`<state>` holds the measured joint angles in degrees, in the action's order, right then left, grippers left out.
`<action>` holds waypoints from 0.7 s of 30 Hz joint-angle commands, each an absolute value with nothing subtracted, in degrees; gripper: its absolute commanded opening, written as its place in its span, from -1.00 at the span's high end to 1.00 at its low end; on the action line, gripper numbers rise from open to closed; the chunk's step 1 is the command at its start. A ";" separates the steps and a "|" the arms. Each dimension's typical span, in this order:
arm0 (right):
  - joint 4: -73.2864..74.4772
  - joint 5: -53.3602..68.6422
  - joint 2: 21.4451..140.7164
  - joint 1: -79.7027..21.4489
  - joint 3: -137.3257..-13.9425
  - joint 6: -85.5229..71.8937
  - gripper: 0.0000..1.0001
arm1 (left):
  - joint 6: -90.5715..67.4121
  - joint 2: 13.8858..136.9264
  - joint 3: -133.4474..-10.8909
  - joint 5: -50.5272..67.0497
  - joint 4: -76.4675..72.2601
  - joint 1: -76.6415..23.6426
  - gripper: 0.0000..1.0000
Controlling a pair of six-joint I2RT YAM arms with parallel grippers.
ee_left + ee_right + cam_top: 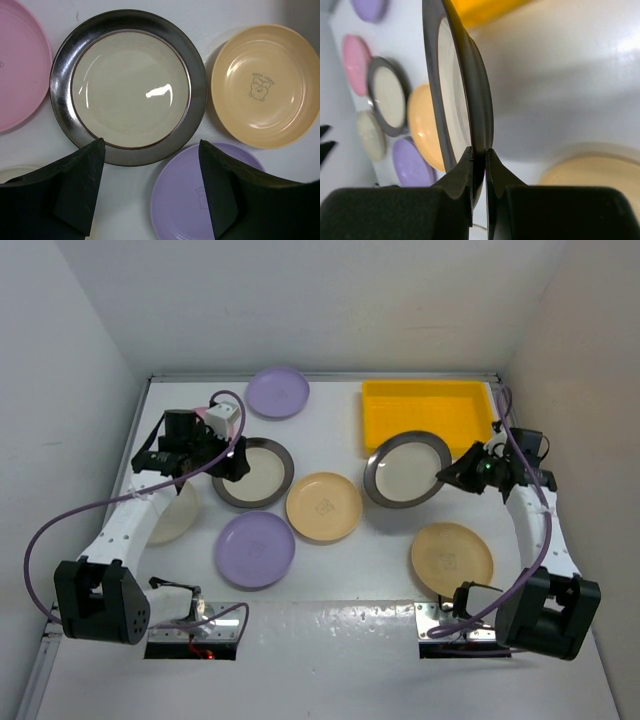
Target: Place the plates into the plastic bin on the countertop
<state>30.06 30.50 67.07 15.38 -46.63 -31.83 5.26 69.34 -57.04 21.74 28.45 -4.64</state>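
Plate rim sits clamped in right end effector.

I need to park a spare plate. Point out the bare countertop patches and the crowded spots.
Bare: between the near lilac plate and the right tan plate; also between the far lilac plate and the yellow bin. Crowded: the left-centre cluster around the left dark-rimmed plate.
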 commanded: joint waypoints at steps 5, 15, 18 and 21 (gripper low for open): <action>12.06 36.39 74.95 16.43 -60.89 -47.37 1.00 | 1.32 74.26 -61.68 19.08 28.82 -3.43 -0.59; 7.29 36.38 109.85 16.96 -90.22 -49.83 1.00 | -0.62 86.84 -66.54 24.60 43.41 9.12 -0.51; 7.47 35.34 115.39 17.05 -93.94 -49.48 1.00 | -1.23 87.36 -63.03 25.22 42.81 11.24 -0.48; 6.07 34.72 119.44 17.23 -95.54 -50.36 1.00 | -1.23 88.85 -61.52 24.52 41.32 12.56 -0.48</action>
<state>12.58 30.11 120.64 17.28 -90.32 -47.40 -0.30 88.31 -62.22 22.98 40.97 11.46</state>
